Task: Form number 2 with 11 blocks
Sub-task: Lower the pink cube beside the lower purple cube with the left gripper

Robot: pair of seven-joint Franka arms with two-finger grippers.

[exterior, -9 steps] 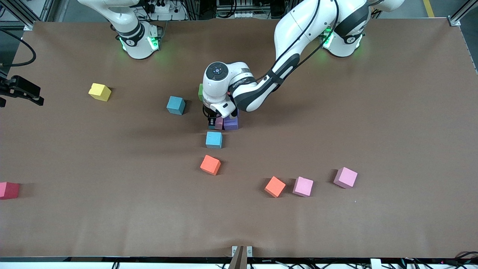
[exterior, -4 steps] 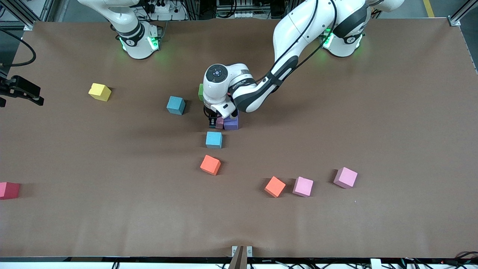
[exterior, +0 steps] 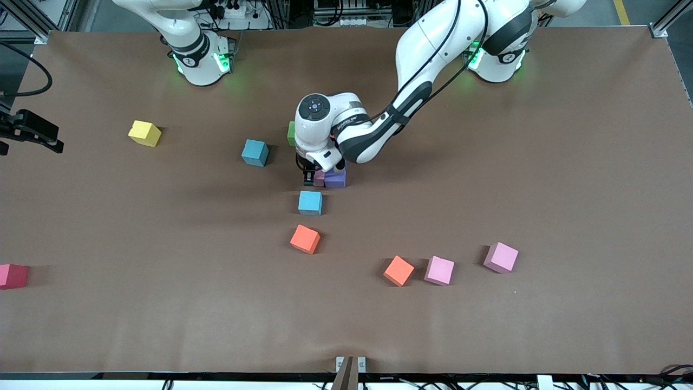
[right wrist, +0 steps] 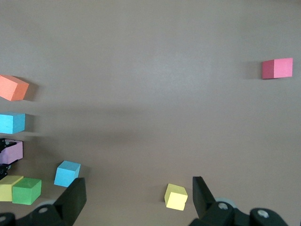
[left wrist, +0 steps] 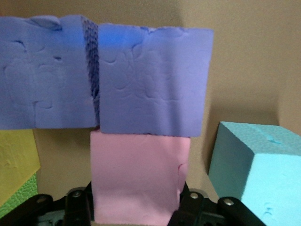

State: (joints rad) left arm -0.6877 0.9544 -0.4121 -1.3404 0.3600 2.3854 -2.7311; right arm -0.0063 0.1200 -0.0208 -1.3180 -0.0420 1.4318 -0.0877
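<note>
Blocks lie spread over the brown table [exterior: 541, 162], placed here by the left gripper [exterior: 314, 176], which is down at the table's middle.

Well apart from it, at the right arm's end and nearer the front camera, sits the red block [exterior: 12, 275]. A yellow block [exterior: 144, 133] lies toward that same end, a little farther from the camera than the gripper. The first light blue block [exterior: 255, 152] is near the gripper on that side, and the green block [exterior: 291, 133] peeks out just beside the left arm's wrist.

The left gripper's fingers [left wrist: 77, 203] pinch a pink block [left wrist: 138, 176] from both sides. That pink block meets one purple block [left wrist: 153, 80], which touches the other purple block [left wrist: 44, 70]. A second yellow block [left wrist: 16, 157] lies beside these. This small cluster is all there is of the number 2 [exterior: 331, 177].

Close to the gripper and nearer the camera is the second light blue block [exterior: 310, 202], then an orange block [exterior: 305, 239] nearer again. Toward the left arm's end and nearer the camera than the gripper lie another orange block [exterior: 399, 270], a second pink block [exterior: 439, 270] just beside it, and a third pink block [exterior: 501, 257].

The right gripper [right wrist: 137, 190] waits high over the right arm's end, above the first yellow block, its fingers spread wide with nothing between them.
</note>
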